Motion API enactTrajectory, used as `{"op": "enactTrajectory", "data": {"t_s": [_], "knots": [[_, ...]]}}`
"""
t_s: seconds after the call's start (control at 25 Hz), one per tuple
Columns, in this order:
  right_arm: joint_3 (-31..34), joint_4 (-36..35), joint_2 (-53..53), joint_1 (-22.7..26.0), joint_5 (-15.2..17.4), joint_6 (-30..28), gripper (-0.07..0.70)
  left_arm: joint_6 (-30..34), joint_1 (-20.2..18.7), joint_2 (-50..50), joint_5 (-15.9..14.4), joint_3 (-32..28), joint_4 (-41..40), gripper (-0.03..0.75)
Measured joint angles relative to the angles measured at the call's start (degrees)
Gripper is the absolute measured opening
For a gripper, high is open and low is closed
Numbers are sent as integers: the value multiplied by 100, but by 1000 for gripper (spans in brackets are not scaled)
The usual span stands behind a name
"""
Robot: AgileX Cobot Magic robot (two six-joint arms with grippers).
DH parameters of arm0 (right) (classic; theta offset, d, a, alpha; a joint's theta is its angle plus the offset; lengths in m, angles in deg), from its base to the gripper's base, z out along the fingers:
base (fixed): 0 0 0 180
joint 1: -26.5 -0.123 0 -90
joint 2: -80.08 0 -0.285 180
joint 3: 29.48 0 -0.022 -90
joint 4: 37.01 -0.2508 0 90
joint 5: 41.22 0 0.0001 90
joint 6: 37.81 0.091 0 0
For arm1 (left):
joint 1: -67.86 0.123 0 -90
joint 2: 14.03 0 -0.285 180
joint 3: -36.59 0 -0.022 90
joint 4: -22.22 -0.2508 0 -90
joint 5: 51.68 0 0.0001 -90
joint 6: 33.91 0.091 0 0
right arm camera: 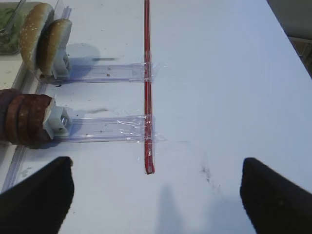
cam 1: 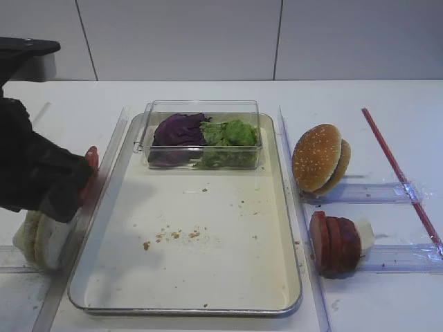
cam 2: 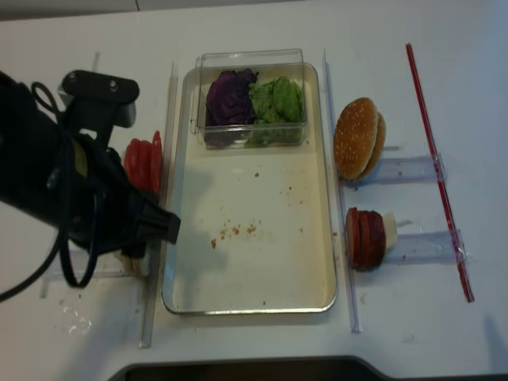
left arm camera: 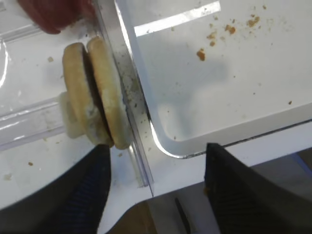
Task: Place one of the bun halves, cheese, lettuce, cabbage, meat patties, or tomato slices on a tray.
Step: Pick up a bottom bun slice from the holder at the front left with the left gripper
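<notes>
White tabletop under everything, a pale wall behind. From the left wrist view, the left gripper (left arm camera: 156,187) has its jaws parted and nothing between them — they hang just below the bun halves (left arm camera: 97,95), which stand on edge in a clear rack just outside the tray's (left arm camera: 204,131) near left corner. One dark finger sits close to the buns' lower edge; whether it touches, I cannot tell. Beyond the buns, tomato slices (cam 2: 143,164) stand on the same side. The right gripper (right arm camera: 156,192) is also spread wide and empty over bare table, well apart from the meat patties (cam 1: 335,243) and the sesame bun (cam 1: 318,158) on their racks.

Nothing is on the tray yet but crumbs and the clear box (cam 1: 202,134) holding cabbage (cam 1: 178,129) and lettuce (cam 1: 228,133). My judgement — the grasp on a bun half is only being set up; lift, carry and placing all remain.
</notes>
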Motion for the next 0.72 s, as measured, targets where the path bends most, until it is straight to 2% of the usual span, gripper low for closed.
{"op": "enactTrajectory", "data": {"t_s": [0.28,0.48,0.72], "knots": [[0,0,0,0,0,0,692,8,0,278,459,64,-41,389],[0,0,0,0,0,0,692,-90,0,542,794,64,-359,389],[0,0,0,0,-11,10,692,-90,0,829,955,64,-435,389]]}}
